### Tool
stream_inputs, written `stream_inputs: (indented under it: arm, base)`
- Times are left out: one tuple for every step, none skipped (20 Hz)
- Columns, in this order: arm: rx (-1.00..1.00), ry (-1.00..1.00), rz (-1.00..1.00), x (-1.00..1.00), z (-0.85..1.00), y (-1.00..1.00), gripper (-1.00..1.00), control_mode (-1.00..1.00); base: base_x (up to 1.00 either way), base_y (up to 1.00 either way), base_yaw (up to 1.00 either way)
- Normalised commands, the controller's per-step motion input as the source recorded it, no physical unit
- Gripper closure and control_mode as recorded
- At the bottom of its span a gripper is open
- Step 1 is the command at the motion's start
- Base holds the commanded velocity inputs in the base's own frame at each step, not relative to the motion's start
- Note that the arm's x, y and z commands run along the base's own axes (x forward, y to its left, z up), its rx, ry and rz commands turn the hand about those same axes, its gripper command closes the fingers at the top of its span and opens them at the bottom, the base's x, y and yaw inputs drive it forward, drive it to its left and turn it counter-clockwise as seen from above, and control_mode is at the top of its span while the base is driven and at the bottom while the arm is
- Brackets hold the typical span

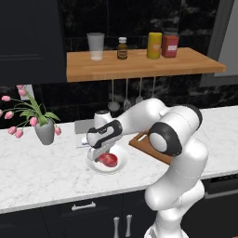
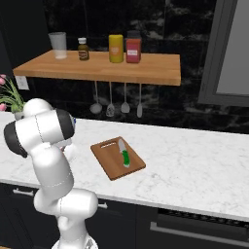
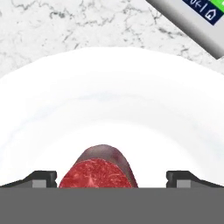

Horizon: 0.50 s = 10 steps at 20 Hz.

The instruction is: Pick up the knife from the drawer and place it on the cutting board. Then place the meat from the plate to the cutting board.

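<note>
On round white plate (image 3: 52, 109), marbled red meat (image 3: 98, 173), jaws spread wide around it.

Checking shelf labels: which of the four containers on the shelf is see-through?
The clear glass at the shelf's left end. The brown bottle, yellow canister and red box are all coloured.

Knife (image 2: 124, 153): green handle, short silver blade, lying flat on the cutting board (image 2: 109, 168), a brown wooden rectangle set at an angle on the marble worktop (image 2: 194, 165). Meat (image 1: 109, 160): red-pink raw slab, resting on the round white plate (image 1: 122, 162) just left of the board. Drawer front (image 1: 83, 206) closed below the worktop.
</note>
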Motion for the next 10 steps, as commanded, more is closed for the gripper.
stream_inputs:
  arm:
    - [0.00, 0.00, 0.00, 0.00, 0.00, 0.00, -1.00, -1.00]
    - [0.00, -0.02, 0.00, -0.01, 0.00, 0.00, -1.00, -1.00]
    - [0.00, -0.03, 0.00, -0.02, 0.00, 0.00, -1.00, -1.00]
    - [0.00, -0.02, 0.00, -0.01, 0.00, 0.00, -1.00, -1.00]
    - [0.00, 0.00, 0.00, 0.00, 0.00, 0.00, -1.00, -1.00]
    - [0.00, 0.00, 0.00, 0.00, 0.00, 0.00, -1.00, -1.00]
    - [0.00, 0.00, 0.00, 0.00, -0.04, 0.00, -1.00, -1.00]
    - [0.00, 0.00, 0.00, 0.00, -0.17, 0.00, -1.00, -1.00]
    - [0.00, 0.00, 0.00, 0.00, -0.20, -0.01, -1.00, -1.00]
    - [0.00, -0.01, 0.00, 0.00, -0.19, -0.02, -1.00, -1.00]
  base:
    - [0.00, 0.00, 0.00]
    - [0.00, 0.00, 0.00]
    - [0.00, 0.00, 0.00]
    - [0.00, 0.00, 0.00]
    - [0.00, 0.00, 0.00]
    - [0.00, 0.00, 0.00]
    - [0.00, 0.00, 0.00]
    - [0.00, 0.00, 0.00]
    - [0.00, 0.00, 0.00]
    - [0.00, 0.00, 0.00]
